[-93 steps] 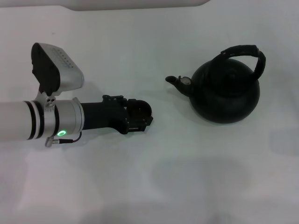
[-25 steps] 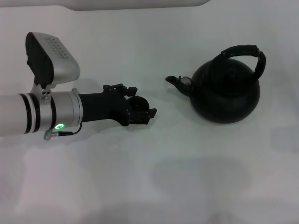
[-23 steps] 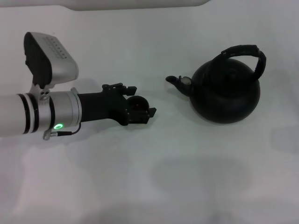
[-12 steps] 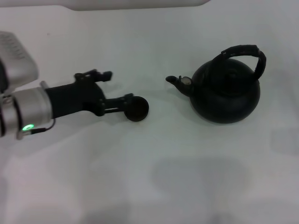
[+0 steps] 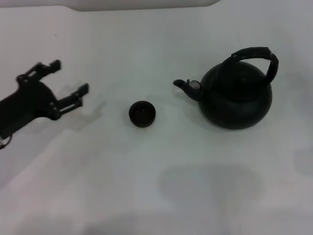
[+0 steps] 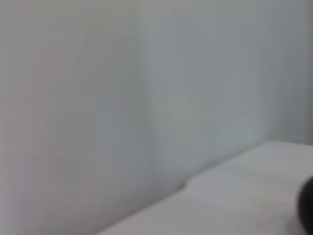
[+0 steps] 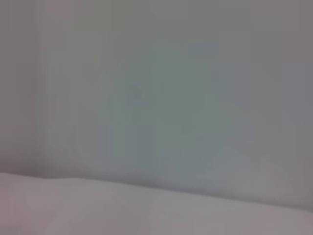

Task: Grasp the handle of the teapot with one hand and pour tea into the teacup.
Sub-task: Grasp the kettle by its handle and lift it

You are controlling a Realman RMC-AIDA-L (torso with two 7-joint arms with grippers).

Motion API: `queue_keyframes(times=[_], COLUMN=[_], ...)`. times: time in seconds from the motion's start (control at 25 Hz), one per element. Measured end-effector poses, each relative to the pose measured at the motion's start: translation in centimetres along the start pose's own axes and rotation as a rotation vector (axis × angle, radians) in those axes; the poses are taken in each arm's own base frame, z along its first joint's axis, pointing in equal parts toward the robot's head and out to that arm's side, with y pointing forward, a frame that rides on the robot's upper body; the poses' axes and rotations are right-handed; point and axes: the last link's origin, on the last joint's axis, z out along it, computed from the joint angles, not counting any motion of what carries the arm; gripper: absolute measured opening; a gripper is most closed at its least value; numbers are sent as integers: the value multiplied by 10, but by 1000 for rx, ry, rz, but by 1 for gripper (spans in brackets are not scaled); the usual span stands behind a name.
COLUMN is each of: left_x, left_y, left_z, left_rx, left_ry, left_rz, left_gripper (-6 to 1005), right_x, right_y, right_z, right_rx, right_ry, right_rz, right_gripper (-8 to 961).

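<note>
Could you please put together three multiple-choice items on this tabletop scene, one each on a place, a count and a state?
1. Where does the teacup stand?
A. Between the left gripper and the teapot
B. Behind the teapot
C. Under the teapot's handle

2. How many teacups are on the table?
A. Three
B. Two
C. One

3. What is the state of the left gripper?
A. Shut on the teacup
B. Open and holding nothing
C. Shut on the handle

Answers:
1. A, since the head view shows the cup standing apart on the table, with the gripper on its left and the spout pointing at it from the right.
2. C, since only one small dark cup is visible.
3. B, since its fingers are spread apart, well clear of the cup.
</note>
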Motion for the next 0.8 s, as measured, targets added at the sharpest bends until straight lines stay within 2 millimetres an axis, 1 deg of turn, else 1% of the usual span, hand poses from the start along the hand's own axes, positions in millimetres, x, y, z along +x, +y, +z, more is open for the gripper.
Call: queue_keyframes(times=[0.12,0.2,0.4,0.56,0.64,0.8], left_x=[-7,-11,-20,-22,-24,-28], left_y=[-4,-5,-5,-5,-5,-2], left_z=[-9,-12,-16,-19,-21,-23], left_rx=[57,80,113,132,137,140], left_ry=[41,54,50,50,48,38], left_rz=[5,-1,-13,-17,-22,-37], left_gripper=[867,866,866,866,865,865], right_x=[-6,-13,-30,-45,-54,-75], right_y=[3,8,32,49,51,47], right_z=[4,9,23,25,22,16], right_rx=[-106,-190,-378,-433,-433,-425], right_ry=[15,22,62,87,82,54], right_rz=[31,29,-49,-126,-154,-168], right_gripper=[598,598,597,597,596,596])
